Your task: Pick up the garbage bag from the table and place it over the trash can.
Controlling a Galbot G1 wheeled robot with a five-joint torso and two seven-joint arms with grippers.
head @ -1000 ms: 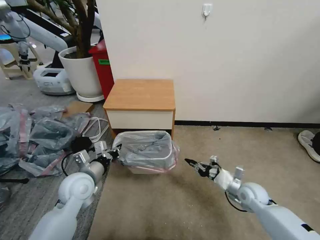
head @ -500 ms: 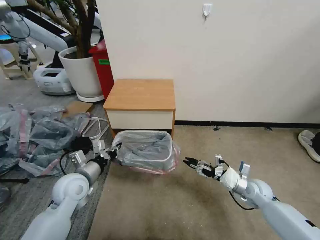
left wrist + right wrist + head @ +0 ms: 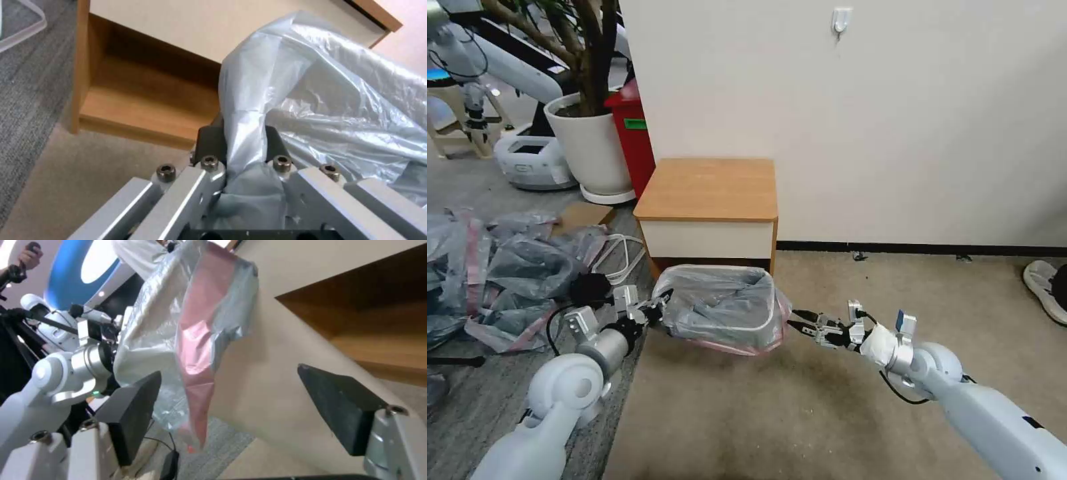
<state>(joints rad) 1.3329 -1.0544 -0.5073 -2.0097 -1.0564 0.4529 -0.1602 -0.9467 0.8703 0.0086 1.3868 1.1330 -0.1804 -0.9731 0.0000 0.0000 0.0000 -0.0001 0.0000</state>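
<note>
Even, bright indoor light; soft shadows pool on the carpet at lower centre, while both wrist views blur close up.

I see the garbage bag (image 3: 720, 308), translucent grey with pink-red band, draped over the cream trash can (image 3: 740, 331), directly before the wooden table (image 3: 709, 189), top bare.

trash can (image 3: 747, 328) mostly hidden under garbage bag (image 3: 720, 303) | shoe (image 3: 1044, 283) cut by picture's edge
</note>
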